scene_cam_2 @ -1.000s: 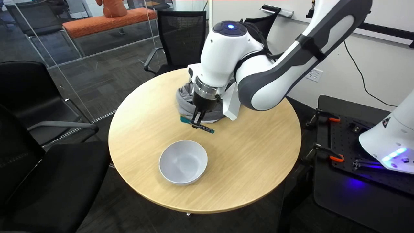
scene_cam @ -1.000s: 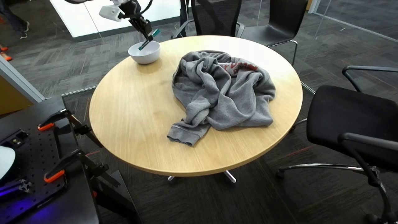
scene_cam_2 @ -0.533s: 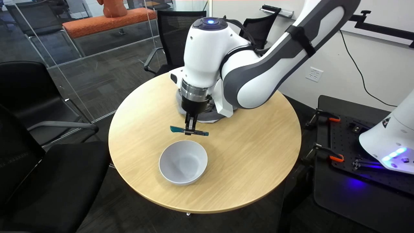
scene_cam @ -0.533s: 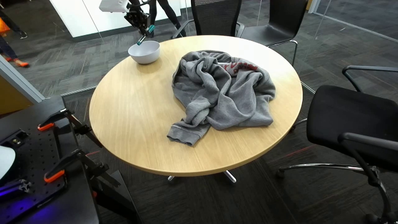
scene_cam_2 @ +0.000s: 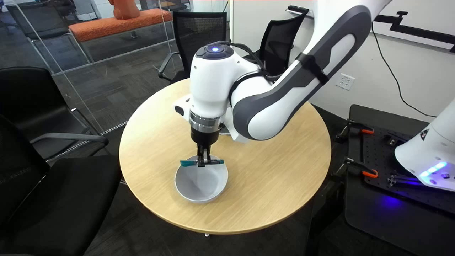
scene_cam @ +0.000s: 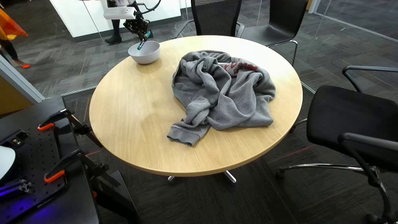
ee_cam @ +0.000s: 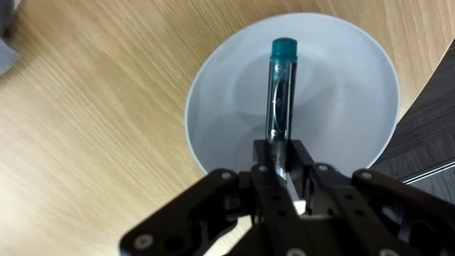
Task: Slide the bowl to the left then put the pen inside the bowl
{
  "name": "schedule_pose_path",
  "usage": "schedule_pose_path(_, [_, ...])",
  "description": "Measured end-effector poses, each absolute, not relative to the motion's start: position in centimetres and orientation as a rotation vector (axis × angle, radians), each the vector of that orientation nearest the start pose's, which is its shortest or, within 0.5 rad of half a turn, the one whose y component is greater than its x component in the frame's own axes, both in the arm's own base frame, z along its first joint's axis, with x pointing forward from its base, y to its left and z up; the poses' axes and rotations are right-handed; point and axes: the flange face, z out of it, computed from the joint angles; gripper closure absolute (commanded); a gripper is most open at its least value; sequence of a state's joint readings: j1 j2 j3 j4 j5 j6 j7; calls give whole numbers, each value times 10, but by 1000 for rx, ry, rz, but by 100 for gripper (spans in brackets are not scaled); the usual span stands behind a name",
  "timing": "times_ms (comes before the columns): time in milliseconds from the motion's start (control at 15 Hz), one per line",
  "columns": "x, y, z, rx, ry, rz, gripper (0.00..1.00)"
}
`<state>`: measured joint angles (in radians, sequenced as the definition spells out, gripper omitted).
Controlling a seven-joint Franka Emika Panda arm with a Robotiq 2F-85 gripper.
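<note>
The light grey-white bowl (scene_cam_2: 201, 186) stands upright on the round wooden table, near its edge; it also shows in an exterior view (scene_cam: 144, 57) and fills much of the wrist view (ee_cam: 213, 117). My gripper (scene_cam_2: 201, 163) is over the far part of the bowl. In the wrist view the gripper (ee_cam: 278, 156) is shut on the pen (ee_cam: 280, 96), gripping its middle. The pen is dark with teal-green ends, and also shows in both exterior views (scene_cam: 141, 46) (scene_cam_2: 188, 163). It lies roughly level over the bowl's opening; the exact height is hard to tell. The fingers hide the pen's middle.
A heap of grey cloth (scene_cam: 224, 93) lies on the table (scene_cam: 140, 124), mostly hidden behind the arm (scene_cam_2: 256, 103) in an exterior view. Chairs (scene_cam_2: 199, 42) (scene_cam: 351, 115) stand around the table. The robot's black base table (scene_cam_2: 391, 206) is beside it. People walk behind the glass.
My gripper has moved with the pen from beside the bowl to over it, dropping lower over the last half second. The pen has turned more level. The bowl has not moved.
</note>
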<state>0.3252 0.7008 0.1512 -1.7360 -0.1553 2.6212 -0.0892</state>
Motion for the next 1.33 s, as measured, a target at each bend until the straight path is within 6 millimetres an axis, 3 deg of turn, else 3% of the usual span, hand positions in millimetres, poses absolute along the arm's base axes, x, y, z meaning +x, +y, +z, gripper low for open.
schedule_pose_path(133, [613,311,191,-2913,-1015,-288,95])
schedule_pose_path(200, [613,311,188,-2909,-1026,-285,87])
schedule_pose_path(267, [614,312,186,-2907,-1034,-283,56])
schedule_pose_path(400, [614,312,183,-2902,-1050,-279,49])
schedule_pose_path(800, [614,316,184,-2891,-1055,-296,3])
schedule_pose_path(1133, [613,317,202,-2857,-1047,-438,0])
schedule_pose_path(1333, [600,308,214,-2837,-1036,-524,0])
